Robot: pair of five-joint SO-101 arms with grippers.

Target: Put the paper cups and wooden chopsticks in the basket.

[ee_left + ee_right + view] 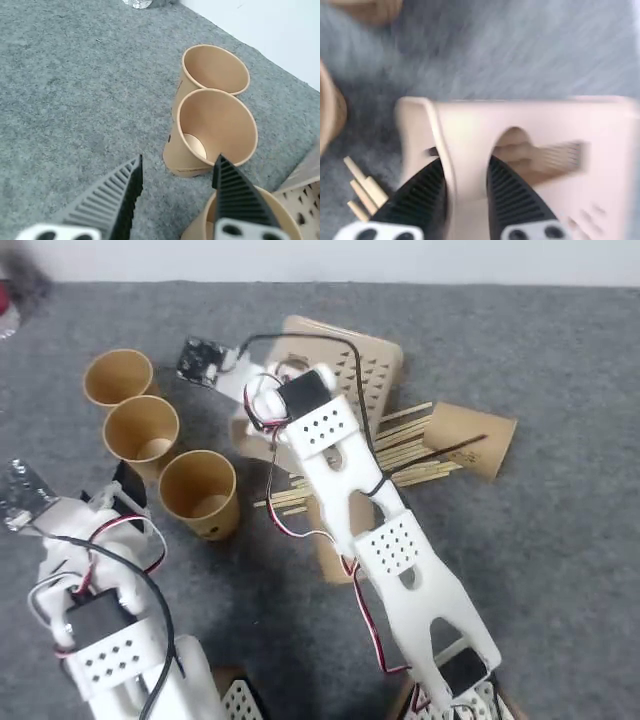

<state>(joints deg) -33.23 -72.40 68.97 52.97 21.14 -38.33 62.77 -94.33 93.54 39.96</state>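
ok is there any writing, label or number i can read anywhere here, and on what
No text is readable.
Middle paper cup: a small dark mark on its outer wall, too small to read.
Far paper cup: a similar mark, also too small.
Basket and chopsticks: no print visible.
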